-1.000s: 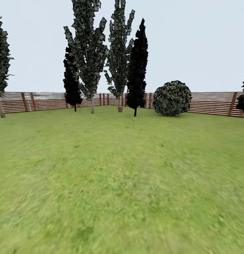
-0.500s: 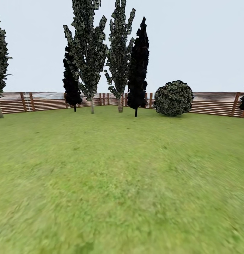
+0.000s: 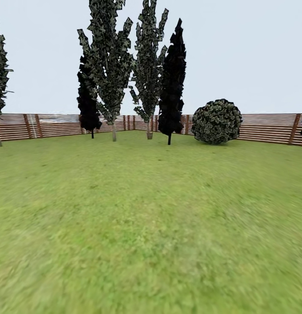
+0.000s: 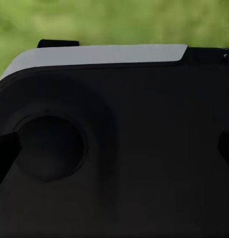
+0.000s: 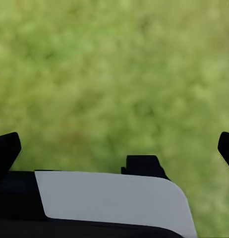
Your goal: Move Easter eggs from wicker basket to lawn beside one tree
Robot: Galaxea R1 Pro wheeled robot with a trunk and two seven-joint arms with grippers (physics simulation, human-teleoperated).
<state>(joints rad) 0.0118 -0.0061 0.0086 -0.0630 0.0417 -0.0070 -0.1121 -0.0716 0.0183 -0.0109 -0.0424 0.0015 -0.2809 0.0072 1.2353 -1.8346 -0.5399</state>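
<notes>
Head view: open lawn (image 3: 146,226) runs to the far fence (image 3: 264,128), where slim-trunked trees (image 3: 108,65), black conifers (image 3: 172,78) and a round bush (image 3: 216,121) stand along the edge. Basket and eggs are out of frame. The risk: rolling on without the basket in sight, losing time searching. Both wrist views show claw (image 5: 114,148) tips wide apart, nothing held. Since a second ago, the scene has drifted slightly, a camera shift.

Matte black casing (image 4: 144,163) with a round recess and a pale grey top panel. The right claw (image 5: 114,146) has dark fingertips (image 5: 6,148), possibly rubber, spread wide above a white-grey plate (image 5: 109,198).
</notes>
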